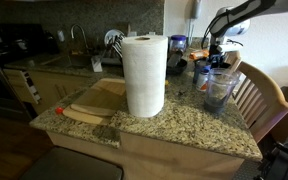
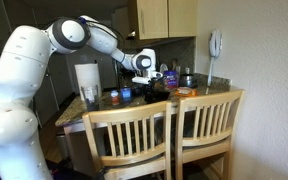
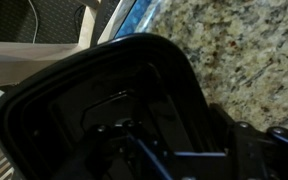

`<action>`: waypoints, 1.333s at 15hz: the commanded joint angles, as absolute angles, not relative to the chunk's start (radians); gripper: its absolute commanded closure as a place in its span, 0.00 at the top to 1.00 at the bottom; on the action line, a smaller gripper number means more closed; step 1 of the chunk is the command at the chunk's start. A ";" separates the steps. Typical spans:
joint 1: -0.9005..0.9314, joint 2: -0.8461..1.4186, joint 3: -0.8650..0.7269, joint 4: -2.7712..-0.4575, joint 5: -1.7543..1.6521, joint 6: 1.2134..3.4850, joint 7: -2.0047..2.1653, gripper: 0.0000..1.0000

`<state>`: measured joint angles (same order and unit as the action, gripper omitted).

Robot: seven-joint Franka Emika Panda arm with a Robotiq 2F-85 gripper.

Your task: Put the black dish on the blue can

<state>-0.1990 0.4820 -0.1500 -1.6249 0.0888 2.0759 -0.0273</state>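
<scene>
The black dish (image 3: 94, 95) fills most of the wrist view, and the dark gripper fingers (image 3: 174, 150) are closing over its rim at the lower right. In an exterior view the gripper (image 2: 152, 76) is closing on the dish (image 2: 157, 89) just above the counter. The small blue can (image 2: 127, 94) stands upright a little to the side of it. In an exterior view the gripper (image 1: 216, 52) hangs over a cluster of items at the counter's far corner, where the blue can (image 1: 201, 76) stands beside a clear plastic cup (image 1: 220, 90). The dish is hard to make out there.
A tall paper-towel roll (image 1: 144, 75) stands mid-counter on the granite top (image 1: 184, 125), with a wooden cutting board (image 1: 94, 103) beside it. A dark blue-topped container (image 1: 177, 45) stands behind. Two wooden chairs (image 2: 169, 135) press against the counter edge. A clear cup (image 2: 90, 95) stands near the roll.
</scene>
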 commanded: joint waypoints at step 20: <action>-0.163 0.432 -0.135 -1.603 0.139 2.420 0.286 0.01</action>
